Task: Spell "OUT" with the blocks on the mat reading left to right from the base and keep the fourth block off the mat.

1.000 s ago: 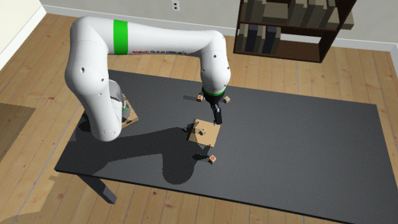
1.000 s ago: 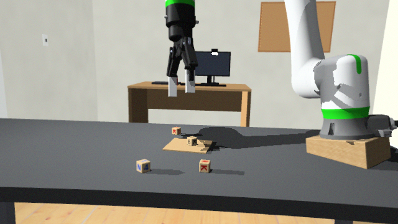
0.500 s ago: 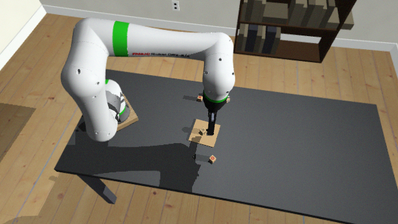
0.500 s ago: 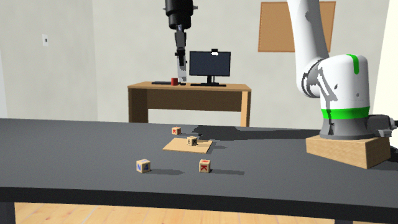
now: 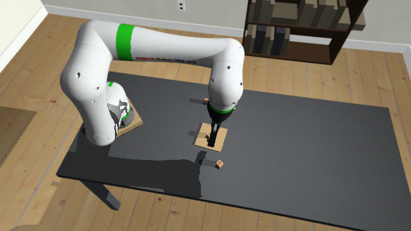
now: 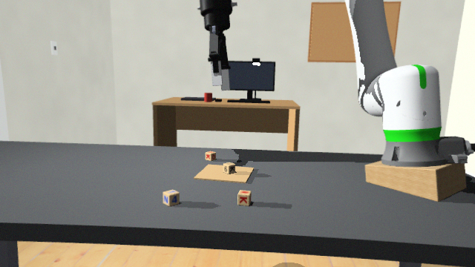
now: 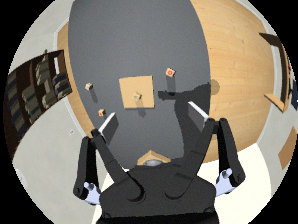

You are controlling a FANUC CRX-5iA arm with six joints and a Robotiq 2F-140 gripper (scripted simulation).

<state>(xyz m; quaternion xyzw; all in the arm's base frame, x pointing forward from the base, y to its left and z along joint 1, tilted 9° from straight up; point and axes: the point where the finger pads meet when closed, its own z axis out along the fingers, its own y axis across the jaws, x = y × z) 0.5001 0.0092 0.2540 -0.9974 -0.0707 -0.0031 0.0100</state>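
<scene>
Dark grey desk (image 6: pixel 74 178) carries everything; the tan mat (image 6: pixel 217 176) lying flat near its middle is the landmark.

Exterior view, left to right:
- Block with blue markings (image 6: pixel 171 197), well left of the mat and nearer the camera, on the bare desk. Side face looks like "N" and "4"; top letter not readable.
- Block with red marking (image 6: pixel 210 156) just beyond the mat's far edge, off the mat.
- Block with dark marking (image 6: pixel 228 167) on the mat, toward its far side; a "6" shows on the side face. The only block on the mat. Top letter not readable.
- Block with a red "K" on its side (image 6: pixel 244 197), in front of the mat toward the camera, off the mat.
- End effector (image 6: pixel 219 76) hangs high above the mat, pointing down, fingers spread to full width, nothing between them.
- Arm base on a wooden plinth (image 6: pixel 378 178), well right of the mat.

Top view: end effector (image 5: pixel 212 136) sits over the mat (image 5: pixel 221 144); one red-marked block (image 5: pixel 219 163) lies off the mat's near corner.

Wrist view: both fingers wide apart, mat (image 7: pixel 127 90) far below between them, one block on it.
</scene>
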